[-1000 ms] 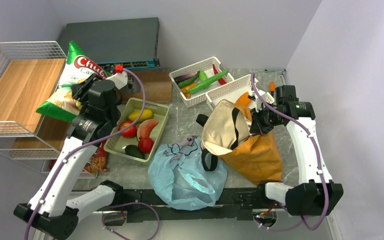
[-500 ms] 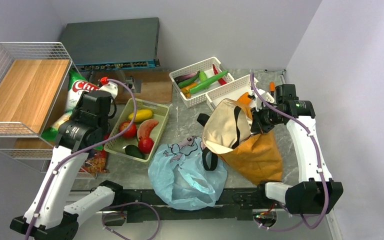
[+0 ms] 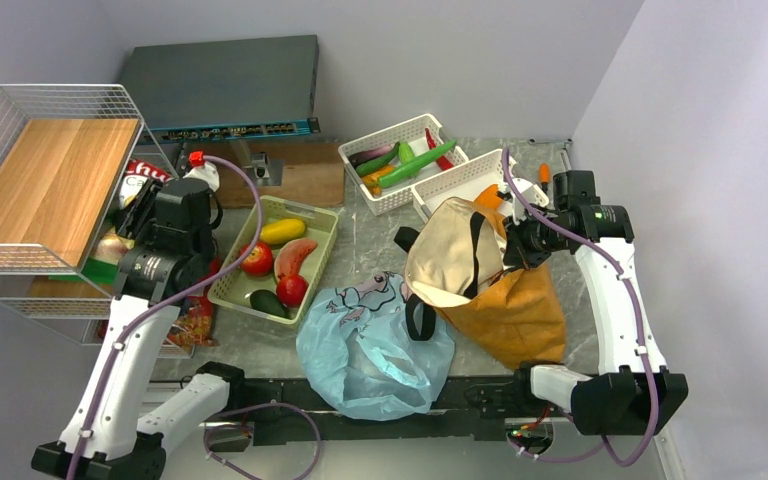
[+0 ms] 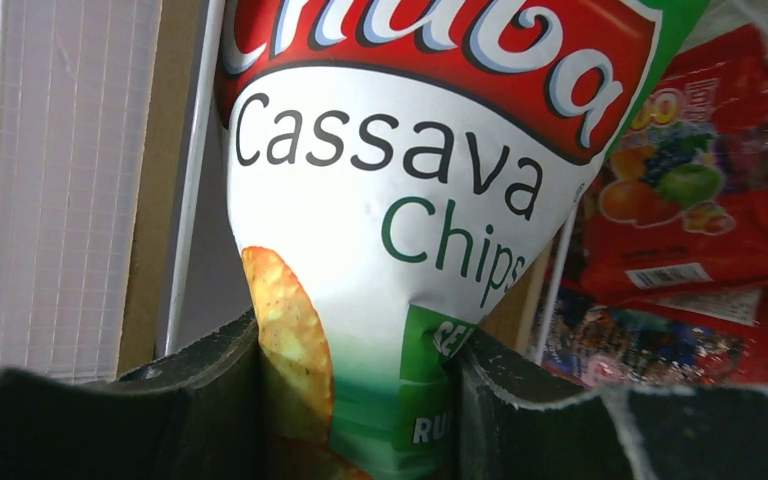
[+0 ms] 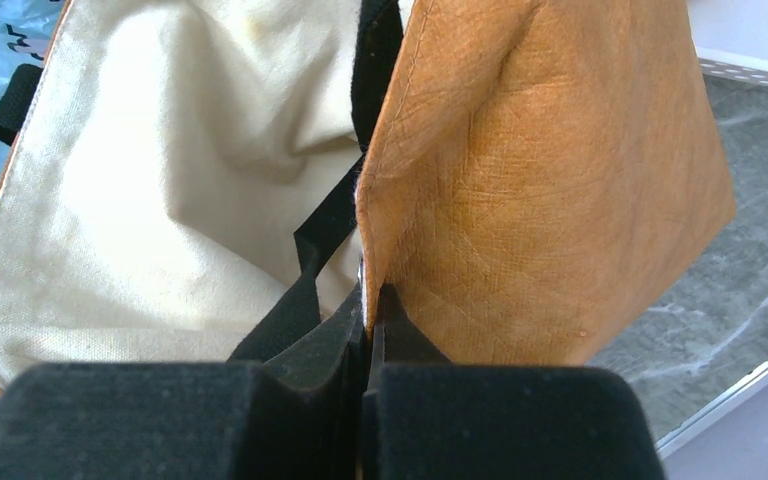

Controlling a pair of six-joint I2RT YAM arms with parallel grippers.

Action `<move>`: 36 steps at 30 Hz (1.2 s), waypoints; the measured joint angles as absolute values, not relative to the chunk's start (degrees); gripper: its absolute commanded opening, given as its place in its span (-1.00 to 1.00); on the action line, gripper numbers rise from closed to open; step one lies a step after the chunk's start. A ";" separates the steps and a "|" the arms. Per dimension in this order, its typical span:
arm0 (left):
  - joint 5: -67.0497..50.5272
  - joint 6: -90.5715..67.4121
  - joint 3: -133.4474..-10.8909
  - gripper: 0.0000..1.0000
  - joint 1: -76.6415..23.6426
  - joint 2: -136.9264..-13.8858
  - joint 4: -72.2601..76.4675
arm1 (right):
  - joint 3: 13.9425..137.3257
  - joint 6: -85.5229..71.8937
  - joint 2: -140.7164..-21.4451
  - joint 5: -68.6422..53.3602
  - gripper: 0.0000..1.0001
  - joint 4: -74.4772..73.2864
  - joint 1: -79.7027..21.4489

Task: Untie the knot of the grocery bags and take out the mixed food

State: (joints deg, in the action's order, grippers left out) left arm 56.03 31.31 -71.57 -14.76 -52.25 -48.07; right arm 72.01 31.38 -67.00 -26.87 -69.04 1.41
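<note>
My left gripper (image 3: 136,207) (image 4: 360,350) is shut on the lower end of a white, green and red cassava chips bag (image 4: 400,200) (image 3: 140,172), holding it in under the wooden top of the wire rack (image 3: 50,170). A red snack pack (image 4: 700,230) (image 3: 192,322) lies beside it. My right gripper (image 3: 513,250) (image 5: 368,300) is shut on the rim of the mustard-brown tote (image 3: 510,310) (image 5: 540,180), holding its cream-lined mouth open. The light-blue plastic bag (image 3: 370,350) lies crumpled at the front centre. A mango (image 3: 282,231), an apple (image 3: 256,258), a sweet potato (image 3: 295,257) and an avocado (image 3: 268,303) lie in a green tray (image 3: 322,250).
Two white baskets stand at the back: one (image 3: 368,197) holds a cucumber (image 3: 415,165) and other vegetables, the other (image 3: 440,190) sits behind the tote. A grey box (image 3: 225,85) stands against the rear wall. The right wall is close to my right arm.
My left arm has swung left and down, carrying the chips bag from over the rack's right edge in under the rack's wooden top. The right arm and tote have not moved.
</note>
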 measured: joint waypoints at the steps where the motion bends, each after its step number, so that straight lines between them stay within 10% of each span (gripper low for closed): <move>1: 56.73 32.58 -70.70 -1.00 -13.89 -52.27 -46.65 | 72.05 31.59 -67.05 -26.83 -1.00 -69.10 1.41; 18: 63.33 58.15 -56.51 -0.79 -8.71 -51.86 -14.37 | 71.68 33.71 -65.56 -25.78 -1.00 -69.47 1.41; 25: 64.10 69.78 -49.60 0.53 -8.71 -50.33 0.16 | 71.07 34.06 -64.23 -25.69 -1.00 -69.52 1.41; 36: 58.92 56.53 -56.75 0.70 -8.64 -50.06 -25.43 | 70.65 34.09 -63.66 -25.56 -1.00 -69.54 1.41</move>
